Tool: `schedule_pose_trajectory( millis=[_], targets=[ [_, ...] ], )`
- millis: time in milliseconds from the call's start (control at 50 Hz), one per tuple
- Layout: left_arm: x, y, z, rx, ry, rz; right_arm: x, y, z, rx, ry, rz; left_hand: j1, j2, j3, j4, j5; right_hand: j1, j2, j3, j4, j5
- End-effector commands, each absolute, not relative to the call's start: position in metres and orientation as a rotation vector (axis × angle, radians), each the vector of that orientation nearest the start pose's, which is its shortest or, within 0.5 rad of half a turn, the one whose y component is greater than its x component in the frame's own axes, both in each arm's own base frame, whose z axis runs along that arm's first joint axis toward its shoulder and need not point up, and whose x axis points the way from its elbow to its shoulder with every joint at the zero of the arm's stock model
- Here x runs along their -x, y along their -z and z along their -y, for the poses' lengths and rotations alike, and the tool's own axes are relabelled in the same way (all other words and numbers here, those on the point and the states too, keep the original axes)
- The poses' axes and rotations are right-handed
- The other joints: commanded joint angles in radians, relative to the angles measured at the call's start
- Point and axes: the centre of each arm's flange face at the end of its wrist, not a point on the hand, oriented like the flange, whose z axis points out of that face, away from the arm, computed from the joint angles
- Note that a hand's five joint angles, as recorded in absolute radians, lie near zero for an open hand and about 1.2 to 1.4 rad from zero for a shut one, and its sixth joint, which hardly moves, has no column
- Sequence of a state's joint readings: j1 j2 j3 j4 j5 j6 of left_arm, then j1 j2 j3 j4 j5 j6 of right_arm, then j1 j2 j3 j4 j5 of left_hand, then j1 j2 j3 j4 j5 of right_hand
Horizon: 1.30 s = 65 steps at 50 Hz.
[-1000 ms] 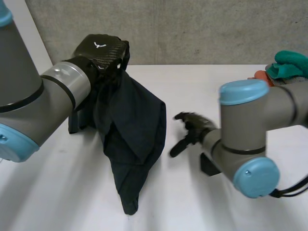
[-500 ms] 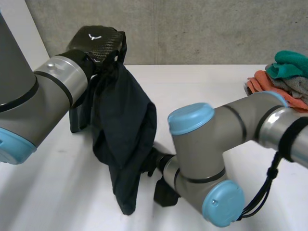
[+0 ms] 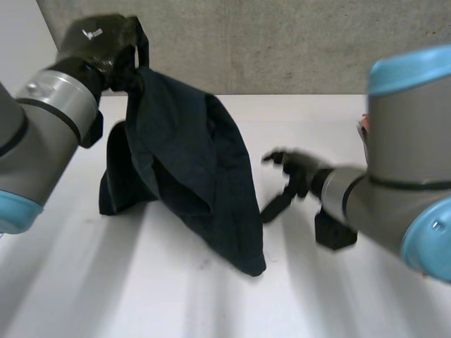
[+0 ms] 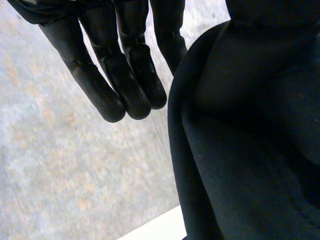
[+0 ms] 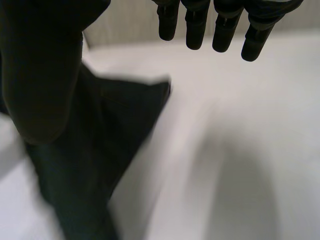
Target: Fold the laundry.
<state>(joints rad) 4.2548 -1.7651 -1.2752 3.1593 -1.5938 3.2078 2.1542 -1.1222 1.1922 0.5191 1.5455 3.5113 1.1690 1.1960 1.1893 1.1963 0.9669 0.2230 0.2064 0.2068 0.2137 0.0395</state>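
Observation:
A dark navy garment hangs from my left hand, which is raised over the table's far left and is shut on the cloth's top edge. The garment drapes down to the right, and its lowest corner hangs above the white table. In the left wrist view the cloth falls beside the long fingers. My right hand hovers low just right of the garment, open and holding nothing. In the right wrist view its fingers are straight, with the cloth to the left of them and apart from them.
A grey concrete wall runs along the table's far edge. My right arm bulks large at the near right. Bare table lies in front of the garment and to its right.
My left hand has lifted the garment higher and further left, so its lower end now trails to the right. My right arm has drawn back from the cloth to its right side.

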Motion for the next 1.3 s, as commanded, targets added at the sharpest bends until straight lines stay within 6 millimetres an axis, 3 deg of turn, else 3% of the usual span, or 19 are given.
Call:
schedule_pose_trajectory(
  millis=[20,180,340,380,400,420,440,520,600,660,720,740,820,880,1000,1080,1180,1240,1300],
  targets=[
    [0.281,-0.312,0.279,-0.607,2.436,-2.269,-0.306,-0.189,0.186,0.202,1.002,-2.476,0.227,0.200,0.207,0.200,0.255,-0.048,-0.032,-0.032,-0.039,-0.040],
    [0.285,-0.309,0.274,-0.623,2.428,-2.290,-0.330,-0.148,0.178,0.168,0.970,-2.404,0.227,0.200,0.207,0.200,0.255,-0.048,-0.032,-0.032,-0.039,-0.040],
    [0.287,-0.310,0.266,-0.624,2.426,-2.302,-0.350,-0.126,0.182,0.089,0.937,-2.384,0.227,0.200,0.207,0.200,0.255,-0.048,-0.032,-0.032,-0.039,-0.040],
    [0.286,-0.314,0.263,-0.619,2.439,-2.294,-0.351,-0.126,0.181,0.061,0.921,-2.387,0.227,0.200,0.207,0.200,0.255,0.232,0.248,0.248,0.241,0.240],
    [0.286,-0.315,0.262,-0.617,2.441,-2.294,-0.349,-0.128,0.179,0.029,0.904,-2.396,0.227,0.200,0.207,0.200,0.255,0.989,1.006,1.005,0.998,0.998],
    [0.285,-0.316,0.261,-0.614,2.445,-2.290,-0.346,-0.130,0.178,0.006,0.904,-2.404,0.227,0.200,0.207,0.200,0.255,1.171,1.188,1.188,1.181,1.180],
    [0.285,-0.318,0.260,-0.609,2.452,-2.288,-0.343,-0.133,0.179,-0.015,0.921,-2.407,0.227,0.200,0.207,0.200,0.255,1.173,1.190,1.189,1.183,1.182],
    [0.280,-0.331,0.254,-0.585,2.489,-2.279,-0.320,-0.188,0.202,-0.059,1.192,-2.298,0.227,0.200,0.207,0.200,0.255,1.173,1.190,1.189,1.183,1.182],
    [0.277,-0.361,0.236,-0.588,2.596,-2.250,-0.282,-0.279,0.244,0.106,1.636,-2.097,0.227,0.200,0.207,0.200,0.255,1.173,1.190,1.189,1.183,1.182],
    [0.276,-0.387,0.219,-0.616,2.693,-2.203,-0.275,-0.319,0.258,0.227,1.782,-1.996,0.227,0.200,0.207,0.200,0.255,1.173,1.190,1.189,1.183,1.182],
    [0.274,-0.404,0.208,-0.612,2.746,-2.191,-0.270,-0.348,0.264,0.230,1.835,-1.951,0.227,0.200,0.207,0.200,0.255,1.173,1.190,1.189,1.183,1.182],
    [0.272,-0.413,0.202,-0.586,2.777,-2.191,-0.262,-0.368,0.269,0.215,1.875,-1.934,0.227,0.200,0.207,0.200,0.255,1.173,1.190,1.189,1.183,1.182],
    [0.265,-0.427,0.193,-0.477,2.836,-2.231,-0.238,-0.408,0.281,0.194,1.964,-1.909,0.227,0.200,0.207,0.200,0.255,1.173,1.190,1.189,1.183,1.182],
    [0.262,-0.425,0.192,-0.391,2.850,-2.311,-0.231,-0.422,0.295,0.177,2.014,-1.873,0.227,0.200,0.207,0.200,0.255,1.173,1.190,1.189,1.183,1.182],
    [0.259,-0.403,0.205,-0.266,2.776,-2.460,-0.246,-0.418,0.307,0.209,2.013,-1.856,0.227,0.200,0.207,0.200,0.255,1.173,1.190,1.189,1.183,1.182],
    [0.262,-0.368,0.242,-0.173,2.660,-2.540,-0.263,-0.391,0.320,0.260,1.964,-1.903,0.227,0.200,0.207,0.200,0.255,1.173,1.190,1.189,1.183,1.182],
    [0.273,-0.314,0.297,-0.107,2.539,-2.583,-0.291,-0.341,0.355,0.322,2.004,-1.897,0.227,0.200,0.207,0.200,0.255,1.173,1.190,1.189,1.183,1.182],
    [0.280,-0.284,0.331,-0.061,2.527,-2.555,-0.314,-0.305,0.364,0.386,2.016,-1.882,0.227,0.200,0.207,0.200,0.255,1.173,1.190,1.189,1.183,1.182],
    [0.279,-0.263,0.363,-0.021,2.535,-2.501,-0.327,-0.285,0.373,0.402,2.063,-1.821,0.227,0.200,0.207,0.200,0.255,1.173,1.190,1.189,1.183,1.182]
  ],
)
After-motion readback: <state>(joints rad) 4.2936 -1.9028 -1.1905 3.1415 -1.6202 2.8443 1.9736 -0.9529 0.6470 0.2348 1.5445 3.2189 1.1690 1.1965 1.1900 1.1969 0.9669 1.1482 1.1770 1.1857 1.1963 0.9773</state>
